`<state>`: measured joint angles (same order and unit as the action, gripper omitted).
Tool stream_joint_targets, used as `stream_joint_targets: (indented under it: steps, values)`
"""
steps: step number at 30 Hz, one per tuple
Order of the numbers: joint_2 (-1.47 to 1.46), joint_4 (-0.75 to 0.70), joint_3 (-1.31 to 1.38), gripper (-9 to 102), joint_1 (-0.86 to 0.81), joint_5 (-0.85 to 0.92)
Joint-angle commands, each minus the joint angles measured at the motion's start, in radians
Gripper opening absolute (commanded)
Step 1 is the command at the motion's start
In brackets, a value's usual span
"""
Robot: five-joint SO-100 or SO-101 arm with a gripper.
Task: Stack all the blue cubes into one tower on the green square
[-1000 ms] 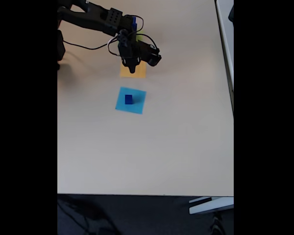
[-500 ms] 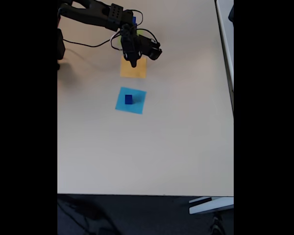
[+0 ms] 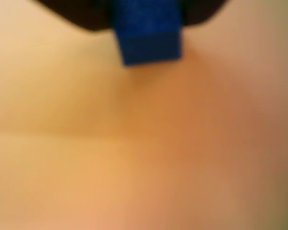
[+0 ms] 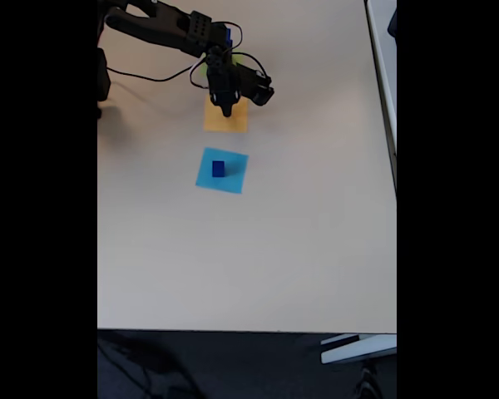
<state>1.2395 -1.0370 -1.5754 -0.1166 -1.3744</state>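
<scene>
A pale beige tabletop (image 4: pixel 258 249) is seen from above in the fixed view. On it, a blue cube (image 4: pixel 219 169) is set on a light-blue square (image 4: pixel 233 179). Above, the pincer (image 4: pixel 226 110) is held over an orange square (image 4: pixel 237 121). In the blurred wrist view, another blue cube (image 3: pixel 146 31) is gripped between the dark jaws.
</scene>
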Motion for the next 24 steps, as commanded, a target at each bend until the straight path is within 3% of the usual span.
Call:
stream_joint_targets:
  steps: [1,10,15,24]
  values:
    - [0.014,0.026,-0.005,3,0.012,-0.014]
    - [0.018,0.049,-0.021,12,0.017,-0.009]
    - [0.023,0.078,0.040,17,0.018,0.118]
    - [0.015,-0.058,0.328,18,0.015,0.270]
